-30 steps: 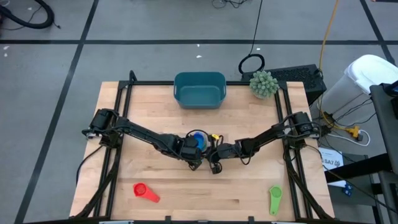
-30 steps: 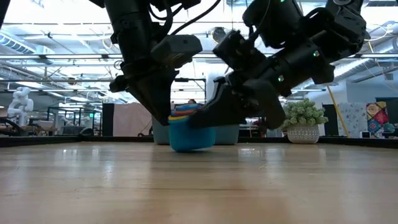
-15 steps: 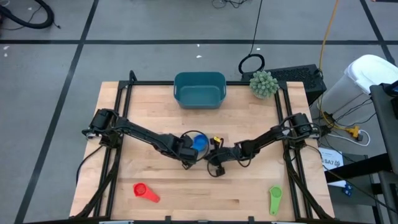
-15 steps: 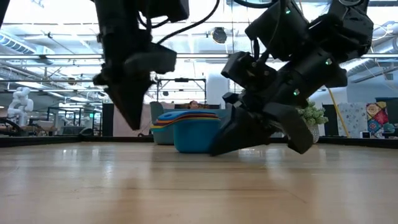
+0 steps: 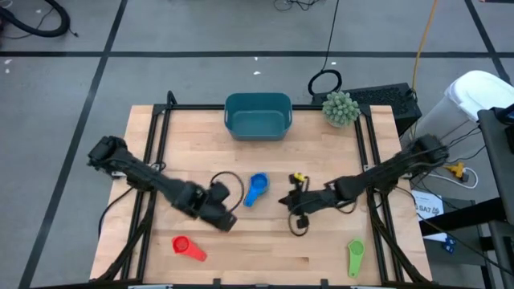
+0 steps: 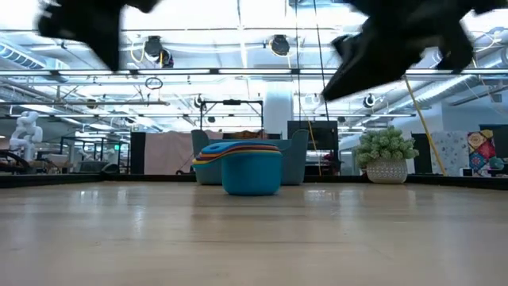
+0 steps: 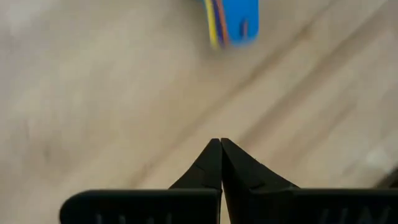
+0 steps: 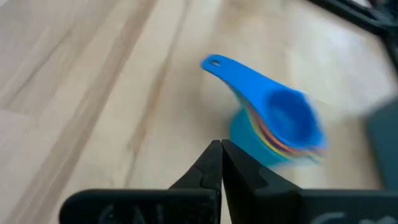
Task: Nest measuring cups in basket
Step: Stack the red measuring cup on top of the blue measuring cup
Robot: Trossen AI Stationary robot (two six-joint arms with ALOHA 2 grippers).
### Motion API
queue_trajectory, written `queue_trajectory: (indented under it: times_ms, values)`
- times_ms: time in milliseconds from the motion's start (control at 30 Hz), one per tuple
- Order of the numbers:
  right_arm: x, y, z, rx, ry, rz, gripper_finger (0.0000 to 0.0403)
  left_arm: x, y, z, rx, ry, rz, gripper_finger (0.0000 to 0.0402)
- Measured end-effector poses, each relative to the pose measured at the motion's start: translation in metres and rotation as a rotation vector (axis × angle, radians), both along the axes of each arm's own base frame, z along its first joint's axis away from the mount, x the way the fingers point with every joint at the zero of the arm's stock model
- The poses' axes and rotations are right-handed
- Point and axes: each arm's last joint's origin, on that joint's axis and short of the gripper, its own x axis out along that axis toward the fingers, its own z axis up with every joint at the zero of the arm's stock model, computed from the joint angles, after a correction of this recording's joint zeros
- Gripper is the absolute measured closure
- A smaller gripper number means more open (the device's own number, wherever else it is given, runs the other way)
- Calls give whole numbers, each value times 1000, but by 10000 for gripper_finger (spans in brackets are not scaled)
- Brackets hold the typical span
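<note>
A nested stack of measuring cups, light blue on the outside with yellow, orange and red rims showing, stands upright on its base on the table. Its handles point toward the near-left. My left gripper is shut, to the near-left of the stack, and sees the handle ends. My right gripper is shut, to the stack's right. A red cup and a green cup lie near the table's near edge. The teal basket stands at the far edge.
A spiky green plant ball in a pot stands at the far right corner, right of the basket. Bare wood lies between the stack and the basket. Both arms show only as blurred dark shapes at the top of the low view.
Both grippers have left the stack of cups and pulled away from it while rising: the left toward the table's left and near edge, the right toward the right edge. The stack, earlier slightly tilted between them, now stands level on the table by itself.
</note>
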Motion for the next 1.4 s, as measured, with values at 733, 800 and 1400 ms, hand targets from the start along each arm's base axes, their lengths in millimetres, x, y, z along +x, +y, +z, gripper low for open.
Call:
queue_trajectory:
  times_ms: [733,800,1400]
  values:
    - [-76,27,34,-185,528,62,403,-65,-101,-1,-295,233,314,401]
    - [-75,28,35,-200,542,73,403,-71,-108,-4,-238,319,326,401]
    - [-75,31,37,-120,547,68,403,-90,-140,-65,54,559,184,194]
